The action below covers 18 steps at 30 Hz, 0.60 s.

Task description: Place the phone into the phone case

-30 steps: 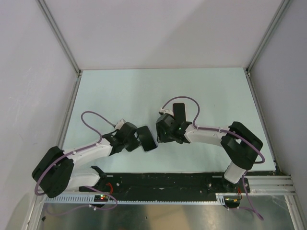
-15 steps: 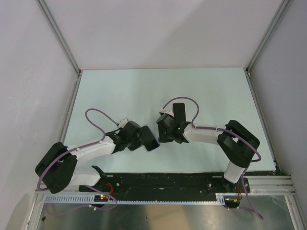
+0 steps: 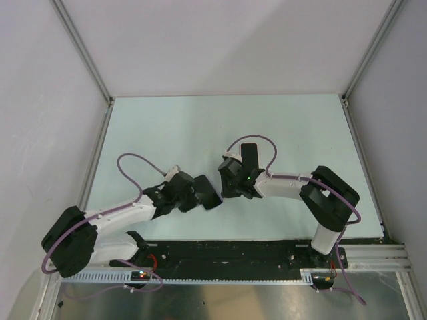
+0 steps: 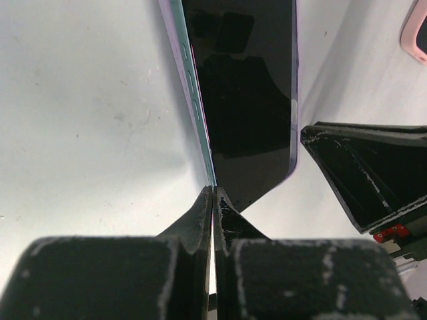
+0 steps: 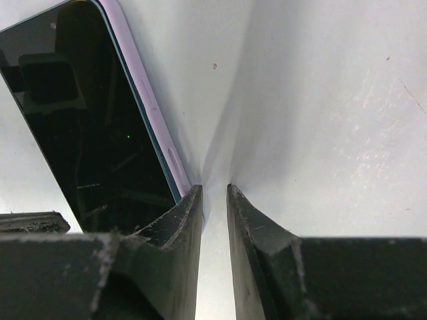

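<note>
Left gripper (image 3: 197, 193) has carried the phone (image 3: 208, 192) slightly right since a second ago, closing most of the gap to the right gripper (image 3: 225, 187). Left arm's big joint housing has dropped toward the lower left; right arm's has drifted a little left.

Left wrist view: both fingertips (image 4: 200, 215) are pressed together with only a hairline between them, sitting at the phone's near corner. Phone runs away from the tips, dark screen to the right, thin side with its buttons to the left. Whether the tips actually pinch the corner or just butt against it: cannot tell, as the contact spot is hidden behind the tips.

Right wrist view: fingers (image 5: 179, 223) stand a narrow slit apart, bare table (image 3: 167, 127) showing between them, nothing gripped. Left finger's tip is right at the phone's lilac edge. Phone's near end is hidden behind that finger, its far corners cut off by the frame.

Pink-rimmed object (image 4: 417, 32) sits in the left wrist view's top corner, mostly out of frame; identity unclear. Black slab (image 3: 249, 157) lies just beyond the right gripper in the top view; case or arm part, cannot tell.
</note>
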{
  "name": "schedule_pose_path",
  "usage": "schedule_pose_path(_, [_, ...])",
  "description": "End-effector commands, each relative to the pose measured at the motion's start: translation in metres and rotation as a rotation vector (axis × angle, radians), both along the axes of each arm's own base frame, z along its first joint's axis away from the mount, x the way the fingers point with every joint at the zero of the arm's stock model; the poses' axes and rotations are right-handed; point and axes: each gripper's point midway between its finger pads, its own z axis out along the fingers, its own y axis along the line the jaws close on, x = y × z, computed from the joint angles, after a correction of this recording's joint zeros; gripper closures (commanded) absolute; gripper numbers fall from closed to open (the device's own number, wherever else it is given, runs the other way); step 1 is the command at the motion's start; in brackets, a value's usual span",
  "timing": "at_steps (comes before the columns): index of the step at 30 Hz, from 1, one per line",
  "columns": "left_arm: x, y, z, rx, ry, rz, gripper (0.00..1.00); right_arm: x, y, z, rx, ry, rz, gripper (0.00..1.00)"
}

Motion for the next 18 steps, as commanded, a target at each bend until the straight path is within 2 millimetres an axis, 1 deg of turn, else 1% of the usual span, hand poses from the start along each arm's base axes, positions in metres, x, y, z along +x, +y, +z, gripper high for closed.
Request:
schedule_pose_path(1, [-0.004,-0.01,0.001,-0.016,0.003,-0.029,0.99,0.003,0.001,-0.005,0.0,0.008,-0.013,0.74])
schedule_pose_path(8, [-0.003,-0.021,-0.002,0.0,0.024,-0.048,1.0,0.001,0.001,-0.006,-0.004,0.012,-0.011,0.75])
schedule_pose_path(15, [0.006,-0.029,0.001,0.011,0.013,-0.057,1.0,-0.002,0.003,-0.008,-0.009,0.014,0.001,0.75])
schedule_pose_path(18, [0.009,-0.033,-0.001,0.022,0.021,-0.067,1.0,-0.004,0.004,-0.008,-0.012,0.011,0.009,0.75])
